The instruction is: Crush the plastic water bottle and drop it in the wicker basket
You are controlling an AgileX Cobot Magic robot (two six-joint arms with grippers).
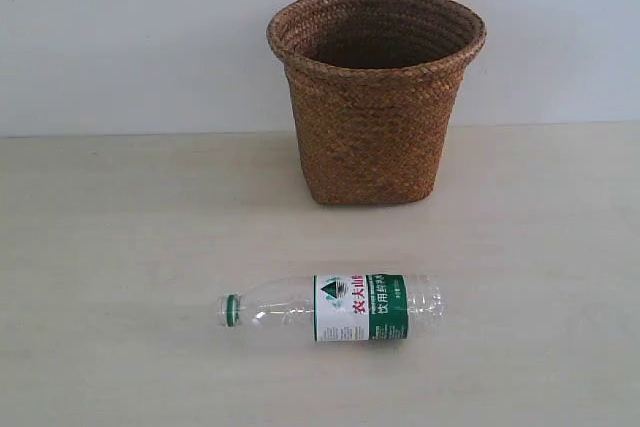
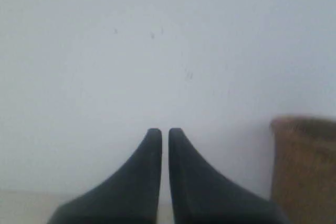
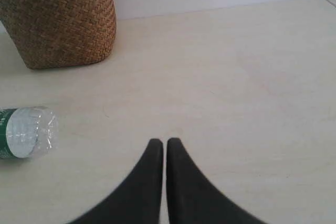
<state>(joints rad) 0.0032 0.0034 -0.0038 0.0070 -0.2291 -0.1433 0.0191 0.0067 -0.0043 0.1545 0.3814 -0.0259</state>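
Note:
The plastic water bottle point(image 1: 330, 308) lies on its side near the table's front, green cap pointing left, green-and-white label round its middle. Its clear bottom end point(image 3: 26, 132) shows at the edge of the right wrist view. Behind it stands the wicker basket point(image 1: 375, 97), upright, dark inside; it also shows as the basket point(image 3: 60, 19) in the right wrist view and the basket point(image 2: 304, 166) in the left wrist view. Neither arm appears in the exterior view. My left gripper point(image 2: 165, 132) is shut and empty, facing the white wall. My right gripper point(image 3: 165, 142) is shut and empty above the table, apart from the bottle.
A pale wooden table point(image 1: 120, 247) carries both things. A white wall point(image 1: 130, 37) rises right behind the basket.

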